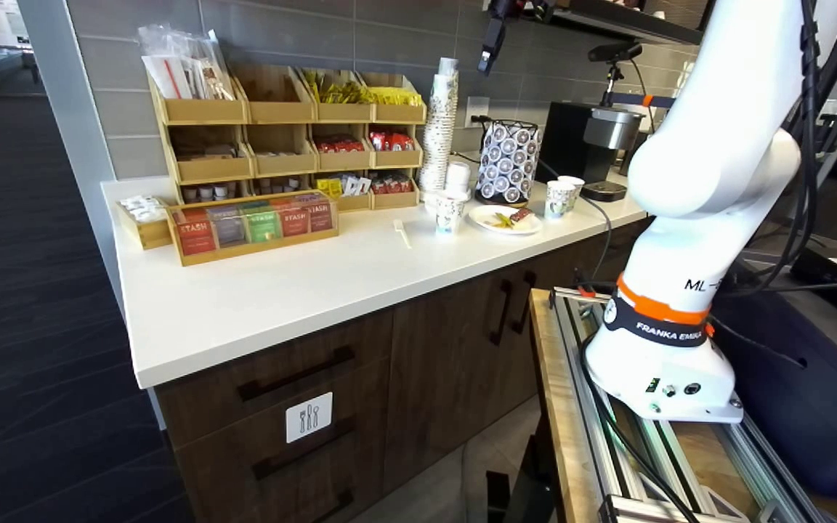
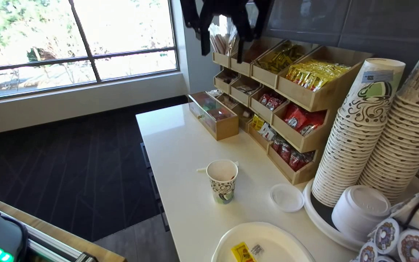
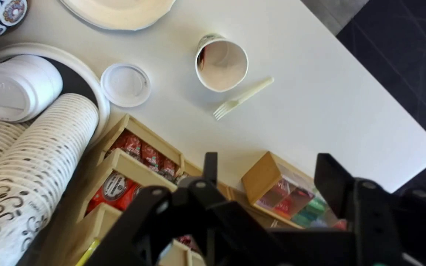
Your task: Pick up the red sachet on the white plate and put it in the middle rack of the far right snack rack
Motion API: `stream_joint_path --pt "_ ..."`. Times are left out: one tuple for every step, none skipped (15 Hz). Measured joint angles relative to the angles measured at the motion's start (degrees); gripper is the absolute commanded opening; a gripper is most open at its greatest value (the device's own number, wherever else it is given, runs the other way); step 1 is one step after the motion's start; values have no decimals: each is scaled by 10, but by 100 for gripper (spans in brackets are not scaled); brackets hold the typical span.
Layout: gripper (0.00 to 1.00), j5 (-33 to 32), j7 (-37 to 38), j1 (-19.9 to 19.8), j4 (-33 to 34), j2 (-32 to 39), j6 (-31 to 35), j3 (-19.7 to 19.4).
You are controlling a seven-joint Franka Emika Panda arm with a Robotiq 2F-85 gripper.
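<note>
The white plate (image 1: 486, 215) lies on the counter with the red sachet (image 1: 521, 215) at its edge beside a yellow packet. The plate also shows partly in an exterior view (image 2: 271, 238) and in the wrist view (image 3: 120, 13); the red sachet is out of view in both. The snack rack (image 1: 399, 114) is the end column, yellow packets on top. Its middle rack (image 1: 395, 160) holds red packets; it also shows in an exterior view (image 2: 292, 134) and the wrist view (image 3: 142, 170). My gripper (image 3: 266, 162) is open and empty, high above the counter; it also shows in an exterior view (image 2: 222, 54).
Tall paper cup stacks (image 2: 355, 134) stand right beside the end column. A paper cup (image 2: 223, 185), a lid (image 2: 287, 197) and a fork (image 3: 243, 98) lie between plate and rack. A low tea box (image 1: 255, 229), a pod holder (image 1: 508, 163) and a coffee maker (image 1: 611, 134) stand on the counter.
</note>
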Motion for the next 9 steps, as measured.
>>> stream_joint_path --pt "100 21 15 0 23 9 -4 -12" --pt "100 40 30 0 40 18 -3 -23" --pt "100 59 46 0 51 26 1 -32" --pt "100 74 61 -1 58 33 13 -40" --pt "100 89 75 -1 60 38 31 -46" --pt "100 100 86 -2 60 43 59 -51" --pt "100 106 92 -3 60 47 80 -54" --pt "100 108 95 -3 60 51 88 -55" --pt "100 109 98 -3 60 52 91 -56"
